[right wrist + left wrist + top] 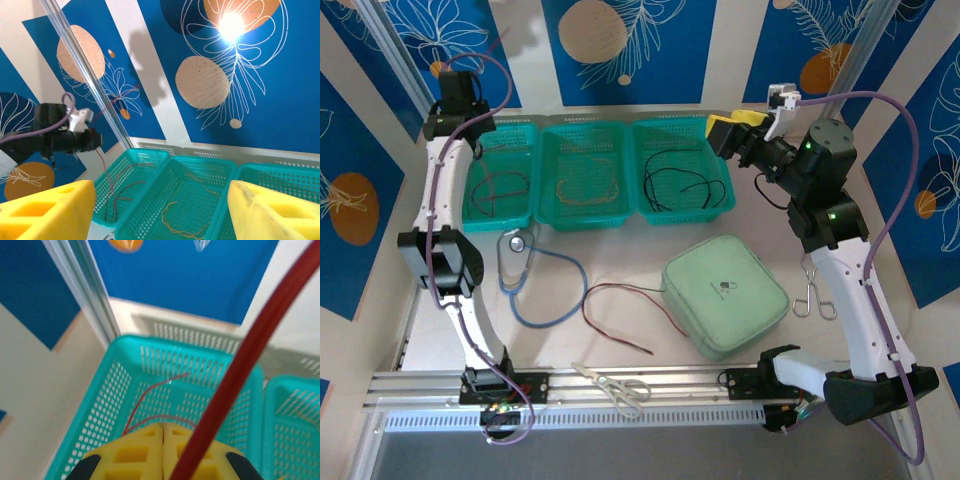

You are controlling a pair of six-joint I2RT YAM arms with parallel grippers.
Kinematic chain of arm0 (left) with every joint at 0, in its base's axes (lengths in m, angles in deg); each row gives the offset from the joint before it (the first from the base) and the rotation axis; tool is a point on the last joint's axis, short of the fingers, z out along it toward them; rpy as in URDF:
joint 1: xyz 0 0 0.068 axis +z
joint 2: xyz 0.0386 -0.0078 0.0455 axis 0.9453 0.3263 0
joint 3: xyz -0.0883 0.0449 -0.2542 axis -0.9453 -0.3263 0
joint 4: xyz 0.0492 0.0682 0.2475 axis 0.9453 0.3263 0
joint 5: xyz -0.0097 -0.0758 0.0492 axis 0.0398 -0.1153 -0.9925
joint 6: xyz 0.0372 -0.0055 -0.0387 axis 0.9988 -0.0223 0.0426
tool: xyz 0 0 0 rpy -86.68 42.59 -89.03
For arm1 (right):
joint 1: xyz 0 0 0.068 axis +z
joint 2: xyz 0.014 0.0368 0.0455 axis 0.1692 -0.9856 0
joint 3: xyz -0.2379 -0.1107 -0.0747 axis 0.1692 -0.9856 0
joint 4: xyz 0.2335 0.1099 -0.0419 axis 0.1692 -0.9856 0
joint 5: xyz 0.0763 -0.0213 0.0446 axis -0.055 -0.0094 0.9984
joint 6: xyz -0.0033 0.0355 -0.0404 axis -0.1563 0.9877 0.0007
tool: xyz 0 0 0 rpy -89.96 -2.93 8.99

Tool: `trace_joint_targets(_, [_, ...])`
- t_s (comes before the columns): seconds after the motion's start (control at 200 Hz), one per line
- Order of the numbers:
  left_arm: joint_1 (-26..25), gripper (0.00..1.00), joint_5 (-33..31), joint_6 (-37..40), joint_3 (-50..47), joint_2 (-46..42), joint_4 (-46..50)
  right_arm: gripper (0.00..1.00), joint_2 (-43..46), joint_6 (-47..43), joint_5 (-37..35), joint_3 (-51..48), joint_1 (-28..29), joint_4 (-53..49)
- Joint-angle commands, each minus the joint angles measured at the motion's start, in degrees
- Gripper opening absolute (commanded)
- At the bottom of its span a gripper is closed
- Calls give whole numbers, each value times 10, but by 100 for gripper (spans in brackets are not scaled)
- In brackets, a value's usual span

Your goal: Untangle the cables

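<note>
Left gripper (162, 432), fingers together on a thin red insulated cable (246, 362), hangs it over the teal plastic mesh basket (100, 405) directly beneath (a sorting drop, I judge). Next: release cleanly. Right gripper (161, 195) stands apart, empty.

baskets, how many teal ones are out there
3, side by side in a row at the far side: the left basket, the middle basket and the right basket. None seems to be hidden.
</note>
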Motion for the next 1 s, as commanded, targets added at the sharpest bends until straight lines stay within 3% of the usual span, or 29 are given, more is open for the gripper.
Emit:
trace_joint_targets(0.0, [12, 0, -28, -32, -41, 2, -24, 70, 14, 3, 5, -7, -2, -8])
trace_joint_targets(0.175, [23, 0, -2, -61, -143, -15, -53, 70, 14, 2, 8, -12, -3, -6])
trace_joint_targets(0.36, [44, 0, 53, -101, -182, -3, -14, 70, 8, 5, 14, -8, -4, -3])
trace_joint_targets(0.51, [48, 0, 79, -118, -263, -27, -52, 70, 8, 11, 16, -8, -2, 0])
trace_joint_targets(0.8, [52, 0, 124, -124, -249, 40, -22, 70, 15, 8, 13, -18, -2, -8])
trace_joint_targets(0.995, [55, 0, 146, -119, -179, 93, 29, 70, 21, 16, 10, -30, -2, -3])
